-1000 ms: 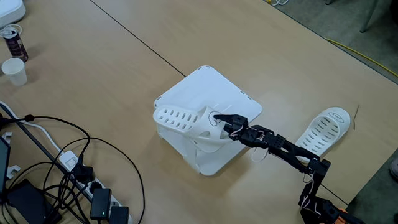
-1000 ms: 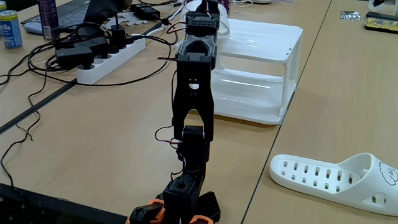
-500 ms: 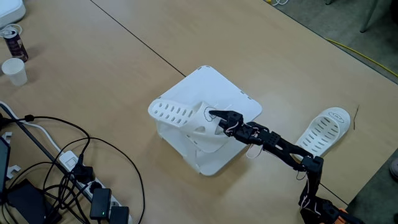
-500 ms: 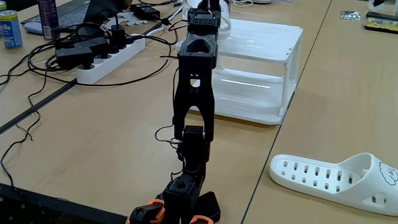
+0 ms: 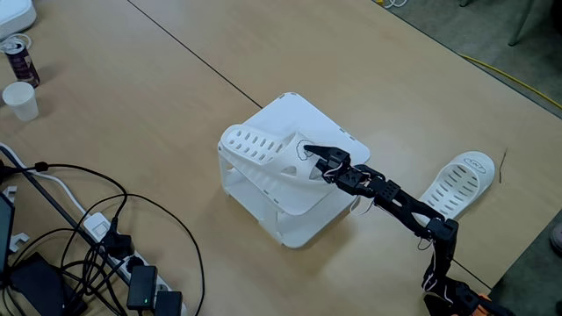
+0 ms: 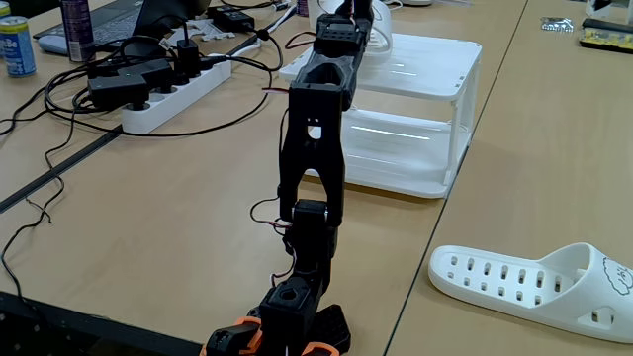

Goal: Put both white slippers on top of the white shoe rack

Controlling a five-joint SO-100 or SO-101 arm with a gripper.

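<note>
From the high fixed view I see my arm (image 5: 404,209) stretched out from its base at the lower right, reaching over the white shoe rack (image 5: 294,123) that stands in the middle of the worktop (image 5: 176,96). The hand (image 5: 314,160) is closed on the toe end of one white slipper (image 5: 263,162), its black fingers pinching the strap part by the small black drawing. That slipper lies across the rack's flat top, its slotted heel end pointing toward the left of that view and hanging over the rack's left edge. The second white slipper (image 5: 457,184) lies flat on the worktop, well apart from the rack, to the right of the arm; in the low fixed view it shows at the lower right (image 6: 539,287), beside the arm's base. In that low view the arm (image 6: 312,188) stands in front of the rack (image 6: 435,119), and I cannot make out the fingers there. Cables and a power strip (image 5: 140,285) lie at the lower left, and a paper cup (image 5: 19,99) stands at the far left.
</note>
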